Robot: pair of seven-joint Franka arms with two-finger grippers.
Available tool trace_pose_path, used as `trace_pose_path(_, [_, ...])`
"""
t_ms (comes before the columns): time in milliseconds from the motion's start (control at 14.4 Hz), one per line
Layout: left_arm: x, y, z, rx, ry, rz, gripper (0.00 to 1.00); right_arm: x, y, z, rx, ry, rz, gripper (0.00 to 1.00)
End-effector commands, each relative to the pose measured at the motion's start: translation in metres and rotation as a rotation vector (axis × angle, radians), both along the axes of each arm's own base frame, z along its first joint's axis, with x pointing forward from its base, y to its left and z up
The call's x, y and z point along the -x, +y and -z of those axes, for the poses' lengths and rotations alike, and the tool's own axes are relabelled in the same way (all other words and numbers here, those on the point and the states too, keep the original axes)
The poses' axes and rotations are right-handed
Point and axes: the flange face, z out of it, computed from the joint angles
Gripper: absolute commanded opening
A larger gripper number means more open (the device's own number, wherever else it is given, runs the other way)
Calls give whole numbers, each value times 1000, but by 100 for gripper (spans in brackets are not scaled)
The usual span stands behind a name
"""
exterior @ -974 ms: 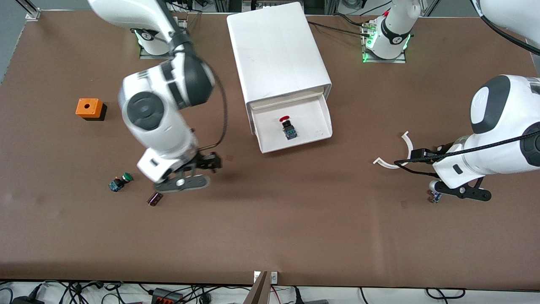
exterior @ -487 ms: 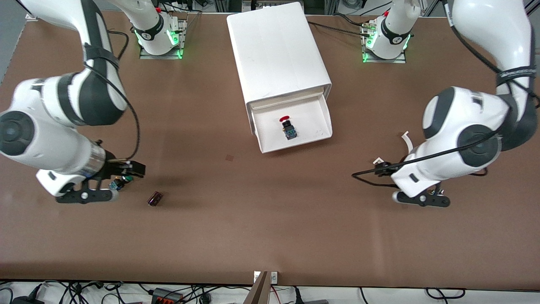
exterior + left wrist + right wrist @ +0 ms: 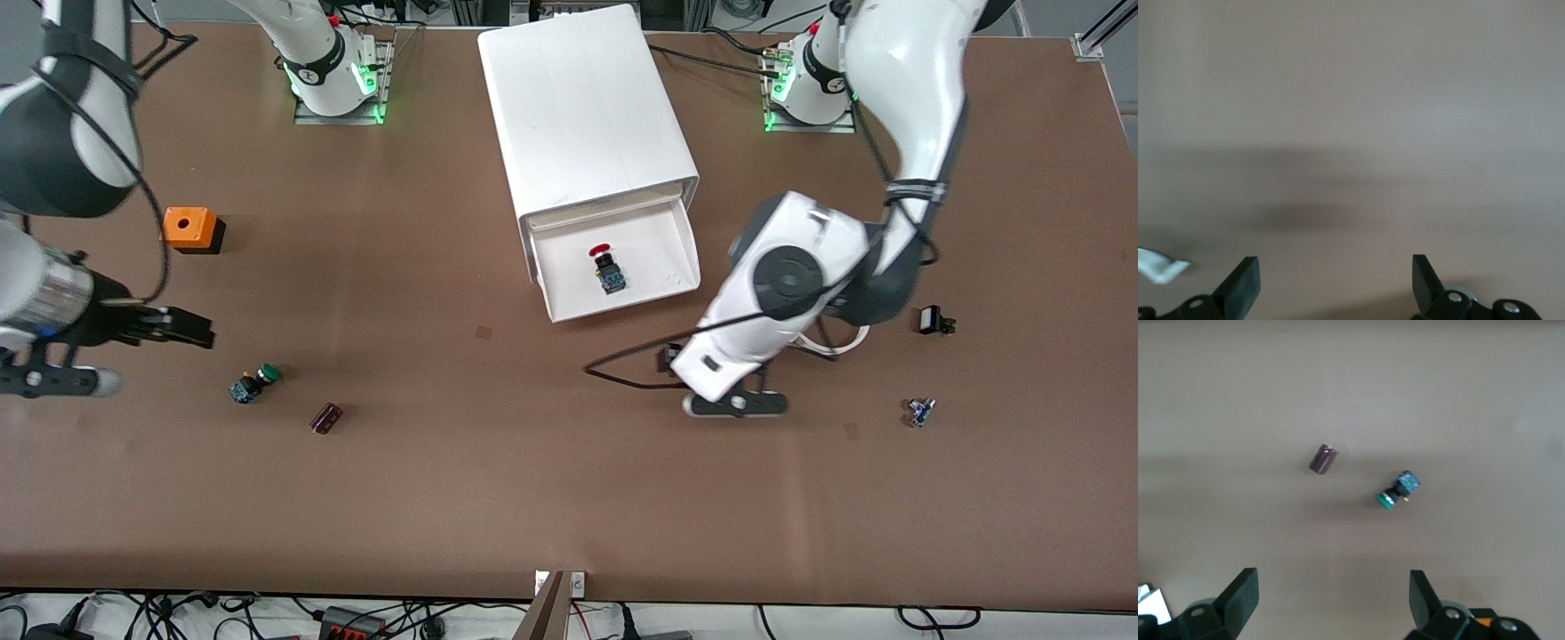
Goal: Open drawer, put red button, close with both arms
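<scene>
Right claw (image 3: 53, 380) swung out to the table's end; left claw (image 3: 736, 404) moved toward the drawer (image 3: 613, 267).

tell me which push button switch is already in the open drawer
The red button: it lies in the pulled-out top drawer of the white cabinet. The green-capped switch lies out on the table, toward the right arm's end.

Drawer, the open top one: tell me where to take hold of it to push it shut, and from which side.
Meet the drawer at its front wall, the long white edge nearest the front camera, coming from the table in front of it and pushing toward the cabinet. It stands pulled out with the red button lying inside, clear of that wall. No handle shows, so one gripper toward each end would likely keep it straight.
</scene>
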Motion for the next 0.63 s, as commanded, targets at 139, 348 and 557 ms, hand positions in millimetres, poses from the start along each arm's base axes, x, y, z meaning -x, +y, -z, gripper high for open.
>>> trace_pose_path(139, [35,-39,56,39,-28,-42,100,33,-48,-36,-62,-3,-26,100])
trace_pose_path(348, [71,-59,64,38,46,-76,100,53,-53,-32,-20,19,-27,100])
trace_pose_path(557, [100,-68,59,-23,175,-56,100,63,-51,-29,-6,29,-37,100])
